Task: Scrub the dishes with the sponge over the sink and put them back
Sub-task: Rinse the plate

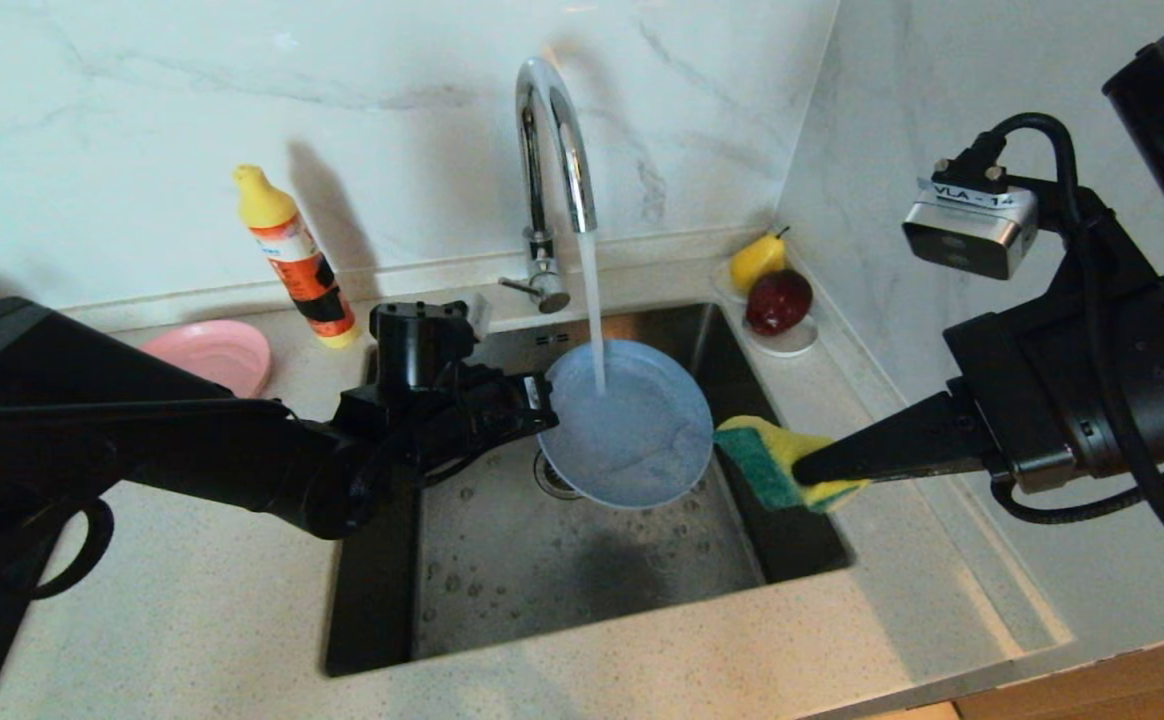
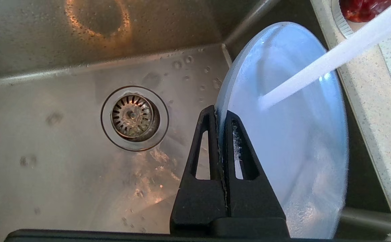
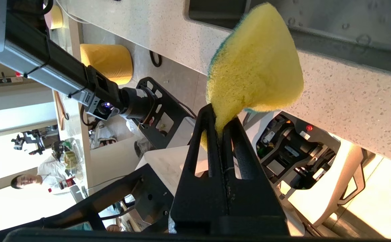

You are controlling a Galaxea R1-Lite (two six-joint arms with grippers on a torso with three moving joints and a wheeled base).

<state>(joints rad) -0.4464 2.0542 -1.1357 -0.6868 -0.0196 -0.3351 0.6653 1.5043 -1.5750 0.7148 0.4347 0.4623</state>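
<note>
While water runs, head view: left hand point(image 1: 532, 400) pinches the pale-blue plate point(image 1: 627, 425) by its rim at frame centre over the sink point(image 1: 562, 560); spray may reach the worktop point(image 1: 192, 600).
Left wrist view, slip risk: wet rim, thin edge-only pinch.
Right wrist view: right hand point(image 3: 219, 121) nips the sponge point(image 3: 254, 67) by one corner; scrubbing could tug it loose.

We see our right gripper point(image 3: 219, 116) pinching the yellow sponge point(image 3: 254, 64), whose green face shows only as a thin edge. Behind the sponge runs the speckled countertop point(image 3: 343, 101), with our left arm point(image 3: 64, 77) reaching across beyond.
</note>
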